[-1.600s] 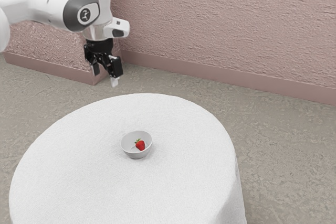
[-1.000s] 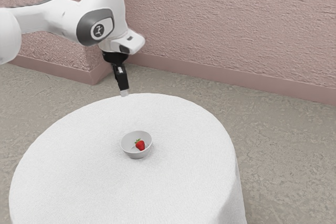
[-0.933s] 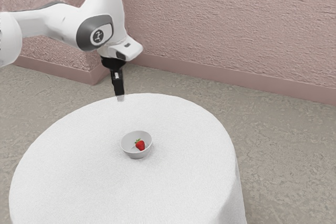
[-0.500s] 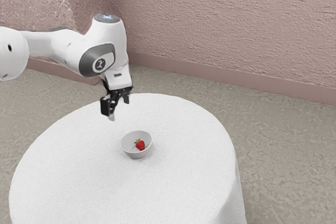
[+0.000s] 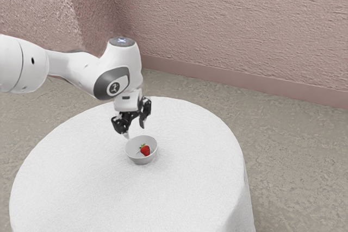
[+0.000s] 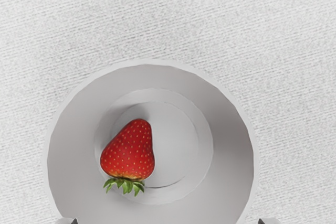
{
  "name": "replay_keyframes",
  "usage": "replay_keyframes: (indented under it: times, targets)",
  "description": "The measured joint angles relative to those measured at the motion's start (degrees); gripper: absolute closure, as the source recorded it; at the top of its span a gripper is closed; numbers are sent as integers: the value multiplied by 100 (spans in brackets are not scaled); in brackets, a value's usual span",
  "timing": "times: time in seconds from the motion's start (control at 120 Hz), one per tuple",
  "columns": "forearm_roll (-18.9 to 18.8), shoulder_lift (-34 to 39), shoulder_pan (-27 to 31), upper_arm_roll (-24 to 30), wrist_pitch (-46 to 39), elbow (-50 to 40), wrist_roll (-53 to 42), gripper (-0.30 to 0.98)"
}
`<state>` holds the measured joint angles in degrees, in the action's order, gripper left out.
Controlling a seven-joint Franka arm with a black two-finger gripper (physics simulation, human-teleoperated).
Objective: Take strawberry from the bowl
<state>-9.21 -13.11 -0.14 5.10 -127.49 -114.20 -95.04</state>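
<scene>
My gripper (image 5: 135, 131) is open just above the bowl (image 5: 142, 160), its two fingertips apart with nothing between them. Inside the white bowl lies the red strawberry (image 5: 145, 150) with its green leaves. Seen in the wrist view, the strawberry (image 6: 129, 153) rests on the bowl's floor, off its centre, and the grey-white bowl (image 6: 231, 145) surrounds it. Neither fingertip touches the strawberry.
The bowl stands on a round table (image 5: 190, 188) draped in a white cloth. Behind the table are a grey floor (image 5: 293, 145) and a rough pink wall (image 5: 234, 20).
My arm has come down and toward the exterior view's right, bringing the gripper from beyond the table's edge to above the bowl. The hand has turned. The bowl and strawberry have not moved.
</scene>
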Motion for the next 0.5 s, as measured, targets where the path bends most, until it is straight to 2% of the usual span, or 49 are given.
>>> replay_keyframes:
  times: [0.2,0.5]
  targets:
    - [-3,-287,24,0,-174,58,-368,36]
    - [2,-643,32,0,-302,183,-720,39]
